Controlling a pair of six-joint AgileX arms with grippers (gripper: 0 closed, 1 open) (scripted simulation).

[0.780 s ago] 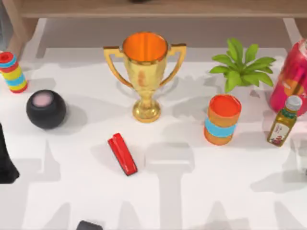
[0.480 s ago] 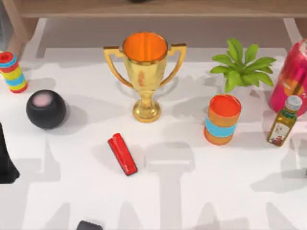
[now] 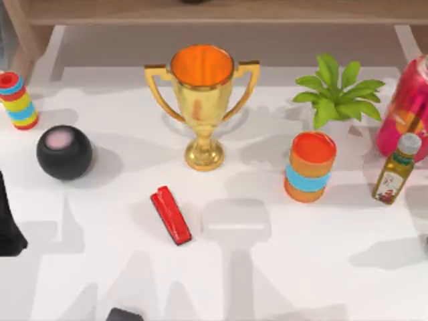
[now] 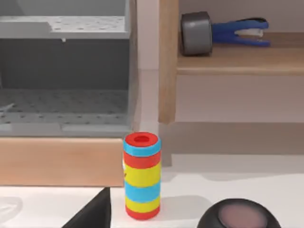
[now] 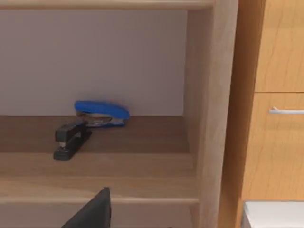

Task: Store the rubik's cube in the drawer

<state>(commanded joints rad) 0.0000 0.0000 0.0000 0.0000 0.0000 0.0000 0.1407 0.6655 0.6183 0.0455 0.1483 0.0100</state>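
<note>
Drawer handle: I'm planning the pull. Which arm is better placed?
Probably right: its wrist camera faces the handle on the wooden front; the left's faces a striped cylinder.

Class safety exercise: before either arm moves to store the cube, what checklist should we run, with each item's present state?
1. Cube's place known: cannot tell.
2. Drawer open: not ok, front looks shut.
3. Handle in the right wrist view: ok.
4. Left arm parked at left edge of table: ok.
5. Mid-table free: not ok, trophy and stapler stand there.
</note>
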